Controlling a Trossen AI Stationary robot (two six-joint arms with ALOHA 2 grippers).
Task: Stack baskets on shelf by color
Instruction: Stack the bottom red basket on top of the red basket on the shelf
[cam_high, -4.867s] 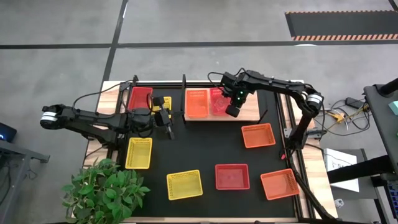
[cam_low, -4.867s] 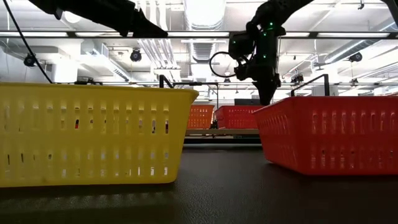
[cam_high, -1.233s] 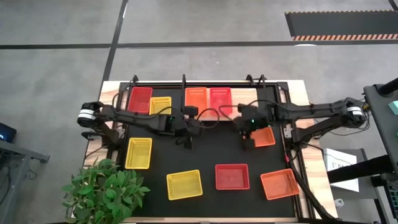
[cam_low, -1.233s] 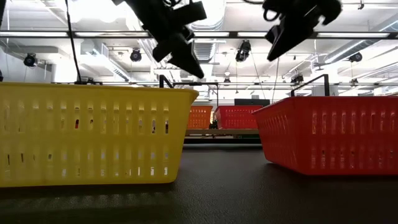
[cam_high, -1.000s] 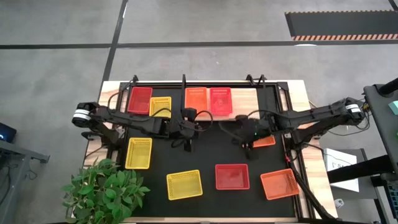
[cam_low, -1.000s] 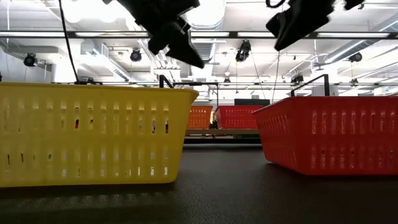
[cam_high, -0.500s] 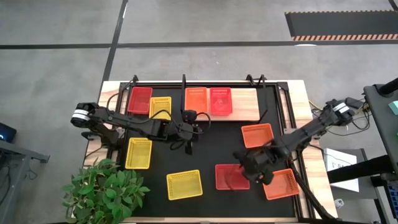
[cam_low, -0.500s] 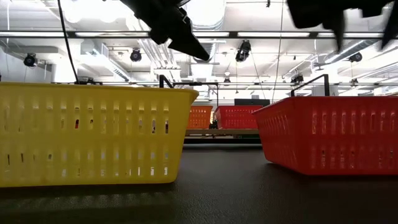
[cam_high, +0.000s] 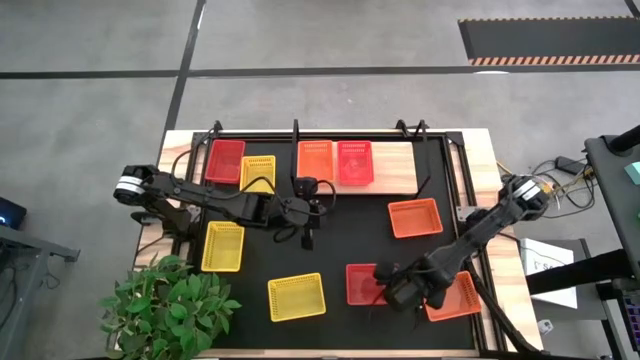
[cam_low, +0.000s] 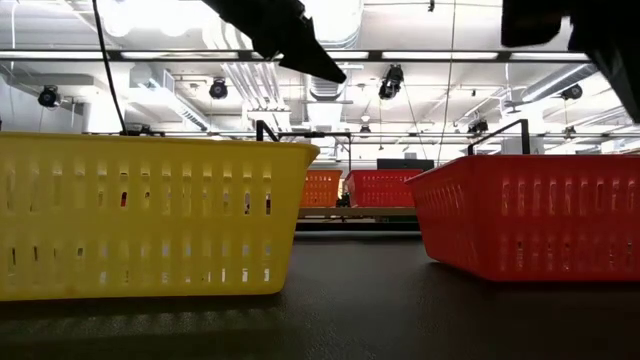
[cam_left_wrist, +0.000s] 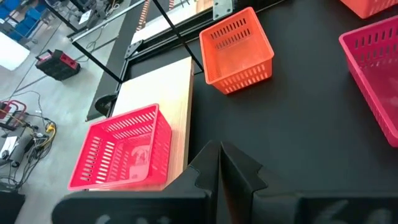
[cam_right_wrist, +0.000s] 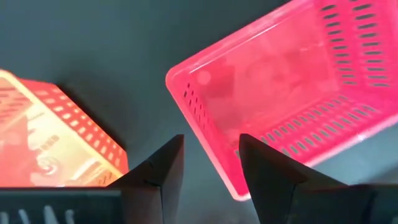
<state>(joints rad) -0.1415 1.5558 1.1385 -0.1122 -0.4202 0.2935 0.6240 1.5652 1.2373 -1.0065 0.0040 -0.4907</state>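
Along the tabletop's far edge, four baskets sit in a row, from the left: a red basket and a yellow basket on the black mat, then an orange basket and a red-pink basket on the shelf. Toward the tabletop's left edge lies a second yellow basket on the black mat. The left claw hovers over the mat just in front of the shelf, near the tabletop's middle; in the left wrist view its fingers are pressed together, holding nothing. That view also shows the red-pink basket on the shelf's end and an orange one beyond on the mat. Near the front edge rests a third yellow basket – the one filling the low view's left side. Right of it sits a red basket on the mat, partly covered by the right arm. The right claw is low at this basket's right side, between it and the orange basket at the front right corner. In the right wrist view its fingers stand narrowly apart, one each side of the red basket's near corner – gripping nothing. Farther back, near the right edge, another orange basket lies alone
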